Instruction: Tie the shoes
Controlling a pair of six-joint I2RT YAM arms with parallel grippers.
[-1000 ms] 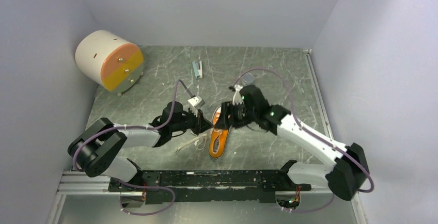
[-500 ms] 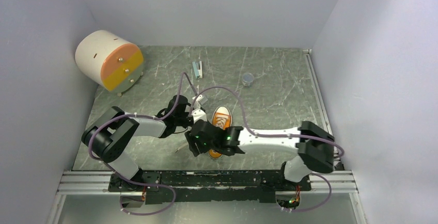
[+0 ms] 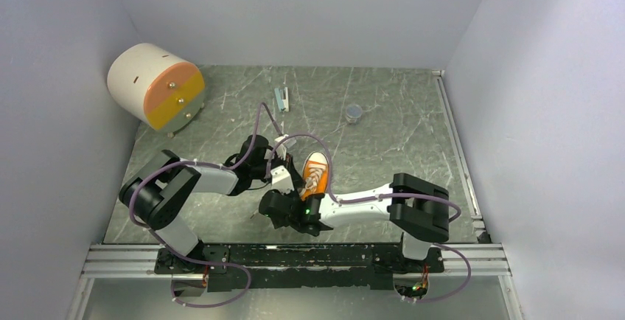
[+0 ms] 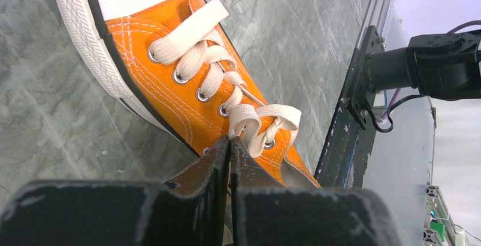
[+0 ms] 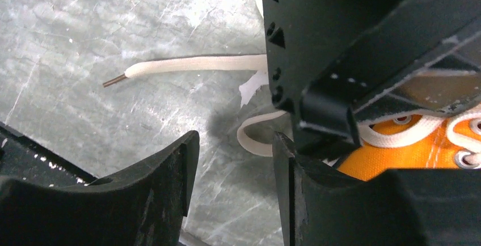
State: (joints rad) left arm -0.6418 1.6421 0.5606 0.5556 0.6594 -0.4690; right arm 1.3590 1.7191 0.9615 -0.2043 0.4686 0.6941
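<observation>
Top external: the shoe [image 3: 315,175] lies near the middle of the desk [image 3: 383,113], toe pointing away from my bases. My left arm [image 3: 214,180] and right arm [image 3: 361,198] both bend in on its left side.
Left wrist: my left gripper [image 4: 230,144] is pressed tight shut, its tips at the top eyelets [image 4: 180,77] and touching the foot of a lace loop [image 4: 264,118]. I cannot tell whether a strand is pinched between them.
Why left sits there: I judge it is pinning that loop at the crossing point so it cannot slip while the other arm works.
Right wrist: my right gripper [image 5: 234,144] stands partly apart with nothing between its fingers. It is low over the desk, just short of a slack bend [image 5: 252,141] of lace. The free lace end [image 5: 187,64] lies flat beyond, its tip pointing away from the shoe.
Why right sits there: I judge it is lined up to take the loose lace beside the shoe.
Only the wrists show: the eyelets, the loop and the free end, which my arms mostly hide from above.
Only the top shows: the shoe's place on the desk, and how closely my two arms crowd together.
</observation>
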